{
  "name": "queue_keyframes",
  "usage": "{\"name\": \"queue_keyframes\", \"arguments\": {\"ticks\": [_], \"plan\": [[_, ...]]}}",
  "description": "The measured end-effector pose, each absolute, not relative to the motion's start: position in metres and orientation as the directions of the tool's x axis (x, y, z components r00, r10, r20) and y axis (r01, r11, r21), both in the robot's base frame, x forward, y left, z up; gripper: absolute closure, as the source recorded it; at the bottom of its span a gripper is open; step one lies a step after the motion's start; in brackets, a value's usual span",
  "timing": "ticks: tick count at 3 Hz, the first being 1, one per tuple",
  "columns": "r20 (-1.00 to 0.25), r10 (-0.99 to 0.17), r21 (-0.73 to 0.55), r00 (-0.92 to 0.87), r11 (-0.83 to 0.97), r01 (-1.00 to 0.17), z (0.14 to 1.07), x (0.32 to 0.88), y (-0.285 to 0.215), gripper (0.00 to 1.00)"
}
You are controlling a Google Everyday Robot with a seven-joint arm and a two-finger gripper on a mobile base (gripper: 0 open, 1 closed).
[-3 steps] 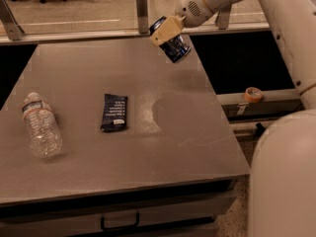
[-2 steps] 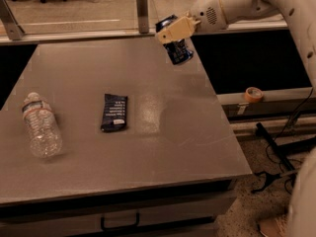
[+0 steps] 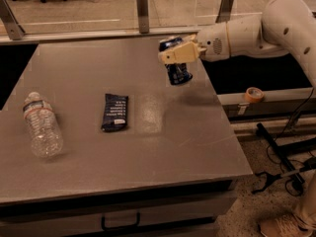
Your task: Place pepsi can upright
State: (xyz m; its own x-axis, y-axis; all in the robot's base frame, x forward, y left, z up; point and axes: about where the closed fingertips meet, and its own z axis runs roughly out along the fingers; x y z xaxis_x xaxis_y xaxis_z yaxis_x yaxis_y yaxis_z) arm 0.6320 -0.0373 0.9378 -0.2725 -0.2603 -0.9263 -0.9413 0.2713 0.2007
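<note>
Starting at the far left, a clear plastic water bottle (image 3: pixel 42 127) is seen lying on its side on the grey desk (image 3: pixel 148 167), cap pointed toward the back. A bit further right, well apart from it, a flat dark snack wrapper (image 3: pixel 115 112) is laid out face up. Neither one is in the way of anything, tbh.

Further right, over the back right part of the desk, the pepsi can (image 3: pixel 178 74) is held up in the air, clear of the surface as far as can be judged from the shadow cast below it. The hand (image 3: pixel 171 54) is clenched around the can's upper half, one tan finger laid across the front, and the white arm (image 3: pixel 247 31) is stretched in from the right. The can is carried roughly upright but tipped a little, top leaning left.

So the step in hand is probably the lowering. For that to be done well, the tilt should be taken out first so the base is brought down flat, not on its rim. It should be lowered slowly until fully seated, and only then should the grip be let go, so nothing gets nudged over. Past the desk edge, a roll of tape (image 3: pixel 254 94) is parked on a ledge, irrelevant here.
</note>
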Motion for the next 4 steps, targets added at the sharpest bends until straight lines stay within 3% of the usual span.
{"name": "queue_keyframes", "arguments": {"ticks": [2, 4], "plan": [[-0.919, -0.288, 0.189, -0.269, 0.275, -0.943, 0.929, 0.626, -0.034, 1.00], [-0.974, -0.163, 0.106, -0.157, 0.281, -0.954, 0.925, 0.614, -0.018, 1.00]]}}
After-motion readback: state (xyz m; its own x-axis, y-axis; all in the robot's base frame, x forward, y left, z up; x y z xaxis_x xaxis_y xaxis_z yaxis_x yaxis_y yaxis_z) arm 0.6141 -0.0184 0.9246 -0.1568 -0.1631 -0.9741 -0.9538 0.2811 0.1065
